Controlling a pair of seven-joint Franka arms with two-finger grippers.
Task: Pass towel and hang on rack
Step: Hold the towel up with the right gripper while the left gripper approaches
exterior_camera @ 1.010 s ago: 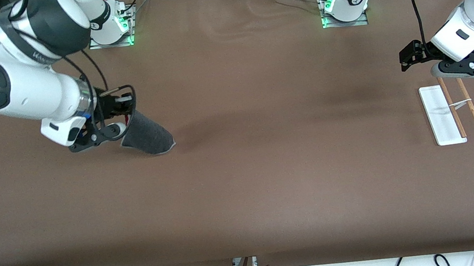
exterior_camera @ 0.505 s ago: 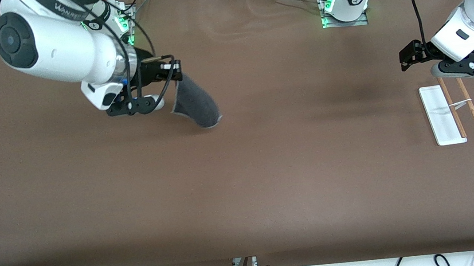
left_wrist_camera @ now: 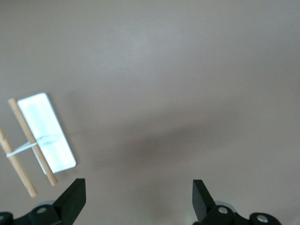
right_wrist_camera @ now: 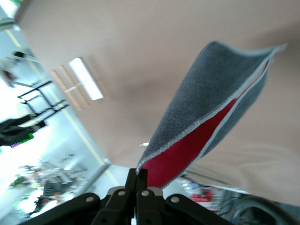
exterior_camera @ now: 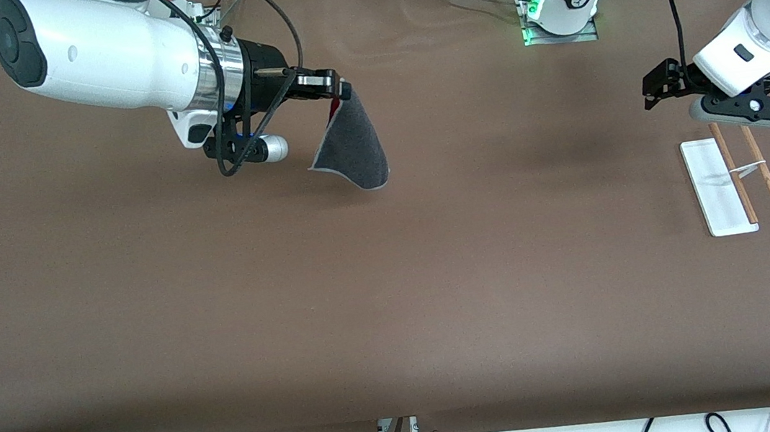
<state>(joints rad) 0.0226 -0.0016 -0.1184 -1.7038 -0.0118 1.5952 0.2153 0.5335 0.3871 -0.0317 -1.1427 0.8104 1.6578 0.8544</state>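
Note:
My right gripper (exterior_camera: pixel 342 92) is shut on a corner of the towel (exterior_camera: pixel 350 147), which hangs folded in the air over the table, grey face outward with a strip of pink-red near the fingers. In the right wrist view the towel (right_wrist_camera: pixel 206 122) hangs from the pinched jaws, red inside the fold. The rack (exterior_camera: pixel 732 180) lies at the left arm's end of the table, white base with two brown rods. My left gripper (exterior_camera: pixel 657 87) is open and empty, over the table just beside the rack's upper end. The rack also shows in the left wrist view (left_wrist_camera: pixel 40 138).
The brown table (exterior_camera: pixel 435 275) spreads wide between the two arms with nothing else on it. The two arm bases (exterior_camera: pixel 561 7) stand along the table's edge farthest from the front camera. Cables hang below the edge nearest the camera.
My right gripper has lifted the towel and carried it toward the left arm's end of the table, turning its wrist sideways. The left gripper has shifted slightly.

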